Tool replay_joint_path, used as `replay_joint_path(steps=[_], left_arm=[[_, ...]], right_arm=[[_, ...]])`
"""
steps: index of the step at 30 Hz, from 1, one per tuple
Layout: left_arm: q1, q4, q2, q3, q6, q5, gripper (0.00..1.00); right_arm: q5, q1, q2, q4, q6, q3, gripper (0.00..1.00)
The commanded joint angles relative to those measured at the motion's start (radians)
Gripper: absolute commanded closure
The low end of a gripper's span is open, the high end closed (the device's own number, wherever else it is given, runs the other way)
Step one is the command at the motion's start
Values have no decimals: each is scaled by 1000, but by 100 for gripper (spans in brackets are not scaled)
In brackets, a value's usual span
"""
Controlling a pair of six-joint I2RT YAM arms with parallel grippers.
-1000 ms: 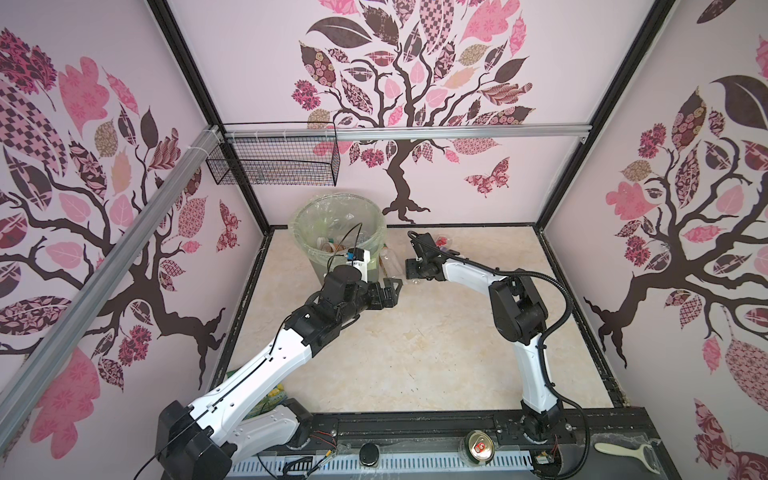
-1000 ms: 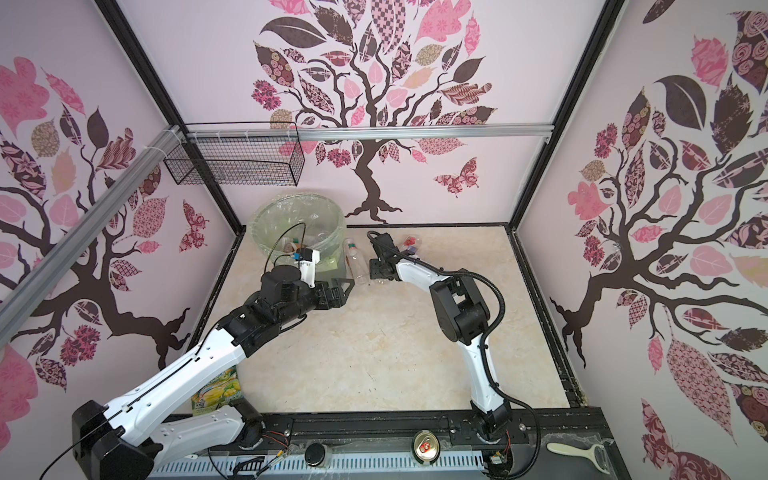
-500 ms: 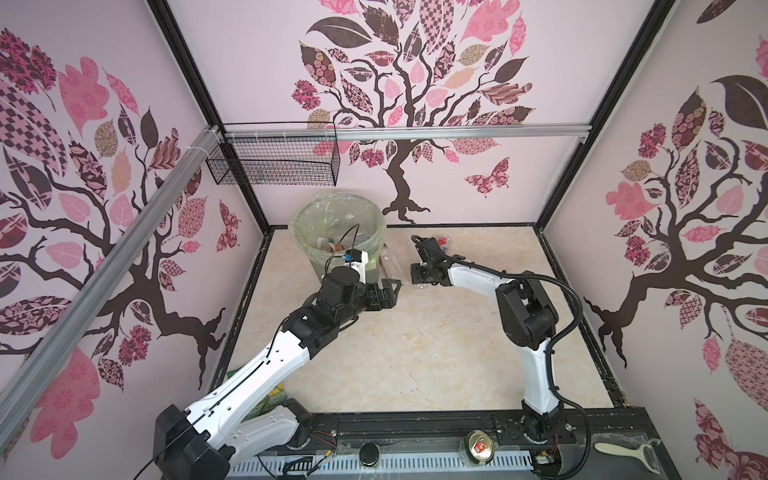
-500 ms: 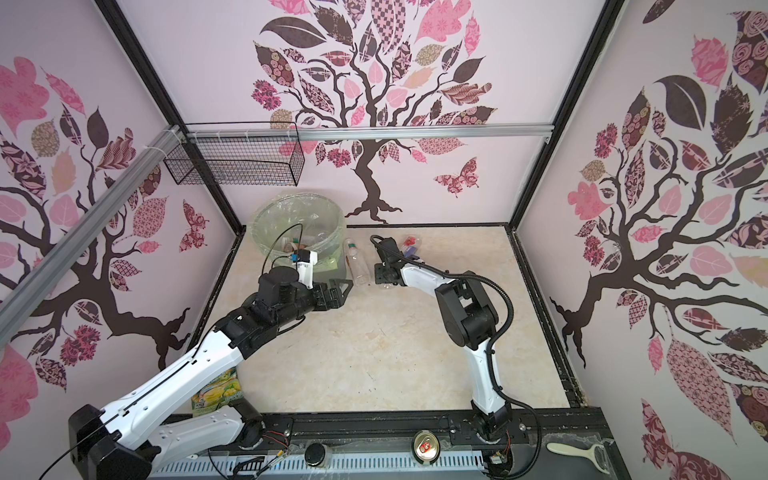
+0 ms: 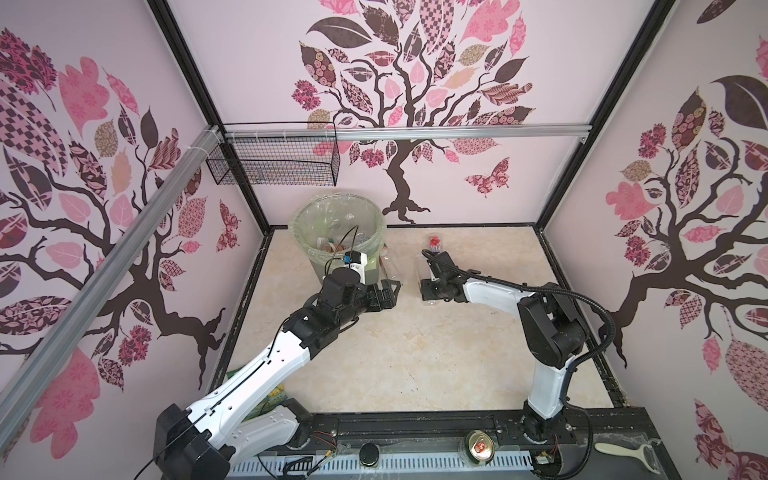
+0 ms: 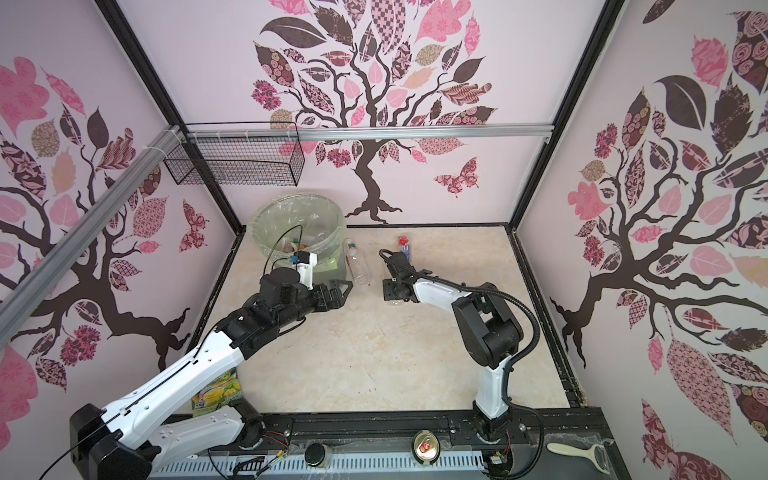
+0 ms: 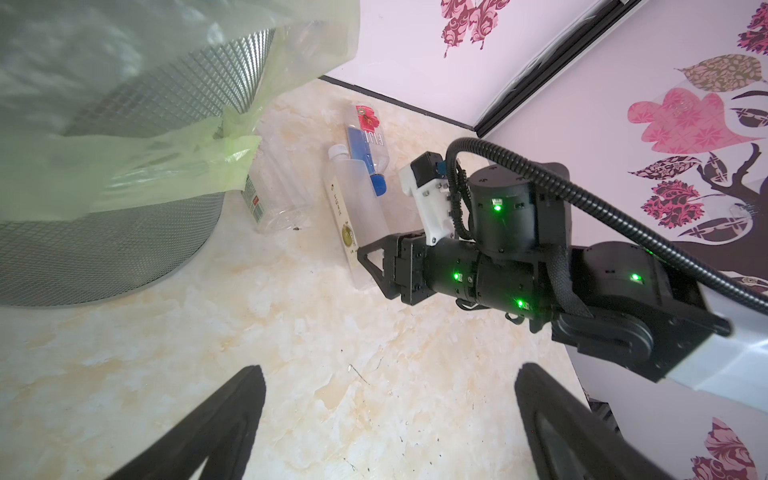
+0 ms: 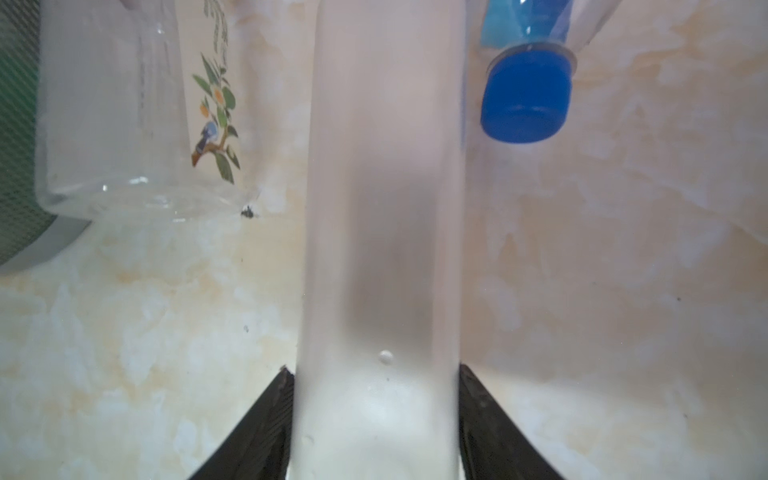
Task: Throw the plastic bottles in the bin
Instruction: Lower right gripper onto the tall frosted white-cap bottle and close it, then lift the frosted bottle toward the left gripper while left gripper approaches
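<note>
The frosted bottle (image 8: 382, 208) is gripped at its base, lengthwise, by the right hand (image 8: 374, 370); the bin (image 5: 313, 259) is set nearer the open left hand (image 7: 390, 370)

Right gripper (image 5: 428, 289): sits nearer the robot's side than a second ago, drawn back from the far end of the floor, now at the base end of the frosted bottle (image 8: 382, 208).
Right arm (image 5: 548, 328): elbow is folded further back and outward to the right.
</note>
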State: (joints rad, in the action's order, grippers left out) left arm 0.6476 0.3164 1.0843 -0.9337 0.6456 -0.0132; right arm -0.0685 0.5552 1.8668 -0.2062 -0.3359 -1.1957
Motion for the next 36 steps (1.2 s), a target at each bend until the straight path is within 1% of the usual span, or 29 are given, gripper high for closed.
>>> replay_joint_path(steps=[1,9,11,13,15,19,21,24,30,36], left_arm=[[-4,-5,-10,44,19,-2,2],[-1,-3,-41,93,61,5,2],[9,2,-43,95,63,20,2],[16,1,-43,96,72,28,2],[19,-5,-40,98,81,28,2],[20,-2,-26,90,90,24,2],[20,1,-19,85,91,22,2],[20,4,-10,76,96,19,2],[20,-1,35,30,118,0,2],[20,-53,124,-33,165,-38,2]], right_arm=[[13,9,-46,-56,-7,64,37],[11,8,-91,-46,-1,114,28],[15,10,-89,-44,3,118,24],[15,11,-86,-42,4,114,23],[13,10,-83,-41,9,111,24],[6,10,-86,-32,23,111,33],[7,9,-87,-31,29,111,35],[12,11,-109,-24,34,127,42],[46,13,-218,1,35,187,44],[69,24,-352,4,30,238,45]])
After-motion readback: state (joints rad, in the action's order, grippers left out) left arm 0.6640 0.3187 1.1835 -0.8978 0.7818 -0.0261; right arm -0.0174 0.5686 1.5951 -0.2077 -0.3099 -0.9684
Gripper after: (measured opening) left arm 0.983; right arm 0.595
